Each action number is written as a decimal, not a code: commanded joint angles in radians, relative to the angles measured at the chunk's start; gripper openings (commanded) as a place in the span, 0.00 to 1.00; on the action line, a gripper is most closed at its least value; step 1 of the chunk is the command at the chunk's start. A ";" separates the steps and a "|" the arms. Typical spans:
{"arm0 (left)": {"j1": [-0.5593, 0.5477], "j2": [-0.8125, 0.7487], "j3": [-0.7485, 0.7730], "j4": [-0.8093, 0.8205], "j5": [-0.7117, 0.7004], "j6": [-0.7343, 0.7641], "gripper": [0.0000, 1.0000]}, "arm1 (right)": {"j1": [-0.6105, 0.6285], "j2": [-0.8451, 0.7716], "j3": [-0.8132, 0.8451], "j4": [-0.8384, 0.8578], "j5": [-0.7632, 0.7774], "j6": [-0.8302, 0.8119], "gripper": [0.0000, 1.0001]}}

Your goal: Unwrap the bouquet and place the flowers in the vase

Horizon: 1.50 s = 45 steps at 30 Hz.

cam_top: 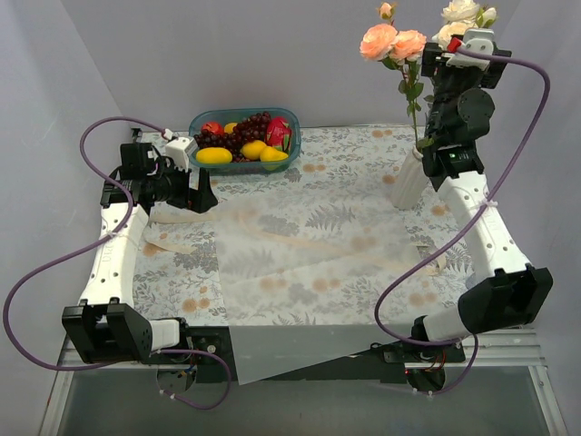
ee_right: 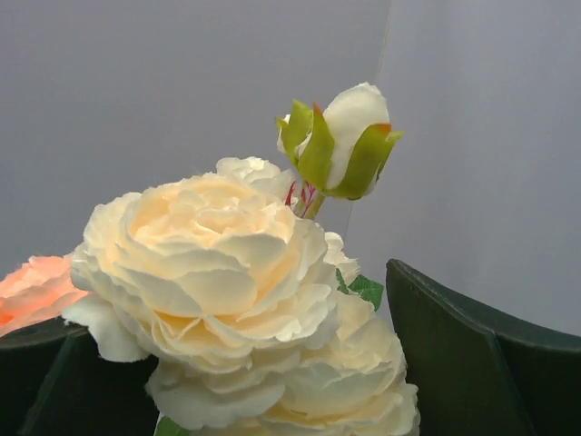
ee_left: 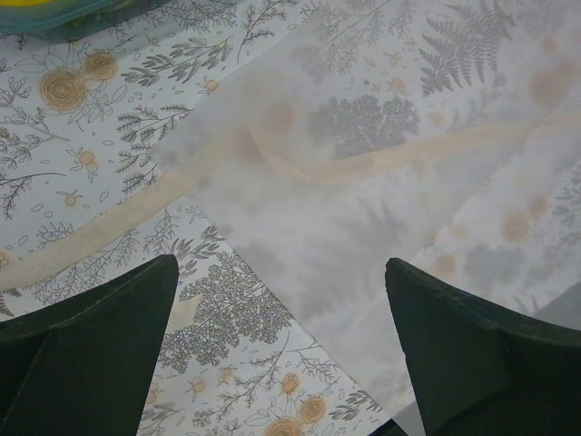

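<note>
Jaws of the right gripper (cam_top: 460,47) stand apart either side of the cream rose (ee_right: 218,263), upper right. The flowers (cam_top: 395,44) sit in the white vase (cam_top: 408,182), stems apparently seated. Jaws of the left gripper (ee_left: 281,263) gape over the wrapping paper (cam_top: 272,263). Release seems in hand; the next move calls for withdrawing without snagging blooms.

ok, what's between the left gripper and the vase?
The flattened wrapping paper and a ribbon on the tablecloth; the top view shows the whole stretch from left gripper to vase.
</note>
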 commanded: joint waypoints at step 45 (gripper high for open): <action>0.006 -0.173 0.041 -0.085 0.040 -0.136 0.98 | 0.529 -0.813 -0.456 -1.414 0.058 0.913 0.98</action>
